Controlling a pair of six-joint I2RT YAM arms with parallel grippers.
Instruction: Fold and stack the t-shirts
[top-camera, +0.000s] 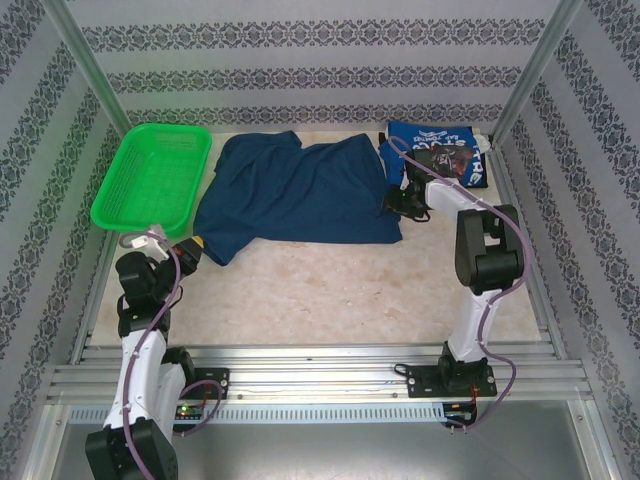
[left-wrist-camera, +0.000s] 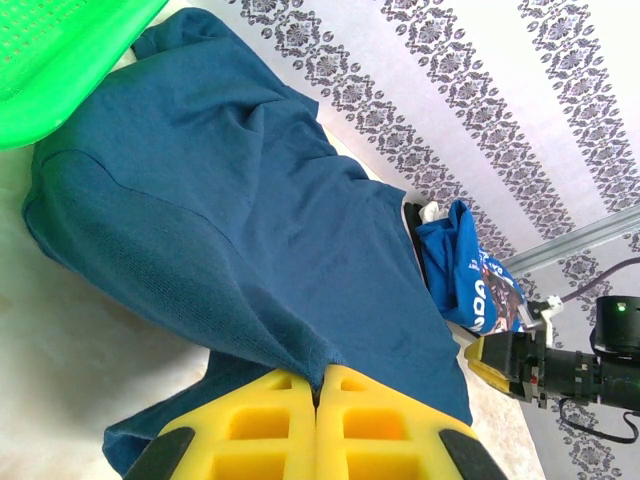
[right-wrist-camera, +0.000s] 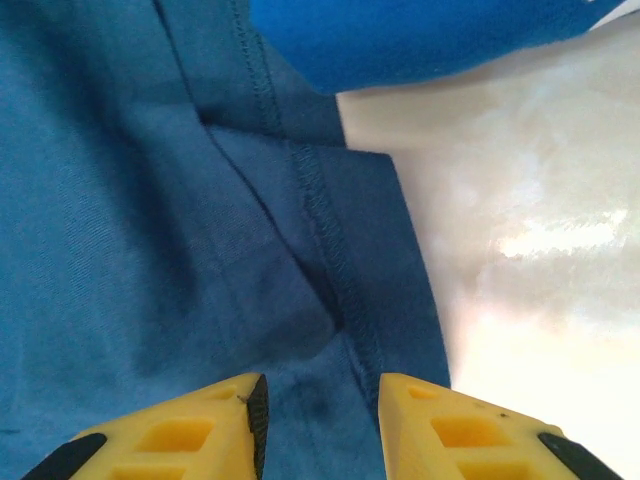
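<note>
navy t-shirt (top-camera: 300, 190): dark blue, plain on the visible side, hem stitching in the same tone.
blue t-shirt (top-camera: 440, 155): brighter royal blue, white lettering, dark picture panel.
basket (top-camera: 150, 180): bright green mesh, one colour throughout.
counter (top-camera: 330, 290): pale beige with faint marbled mottling.
walls (top-camera: 300, 85): white, with repeating bands of grey-purple damask ornament.
left fingers (left-wrist-camera: 250, 425) and right fingers (right-wrist-camera: 170, 435): yellow bodies, black parts farther back.
arms (top-camera: 485, 250): black joints, white links, purple cables.
indicator light (left-wrist-camera: 620, 306) on the right arm: green.
frame rails (top-camera: 320, 375): silver-grey metal.
</note>
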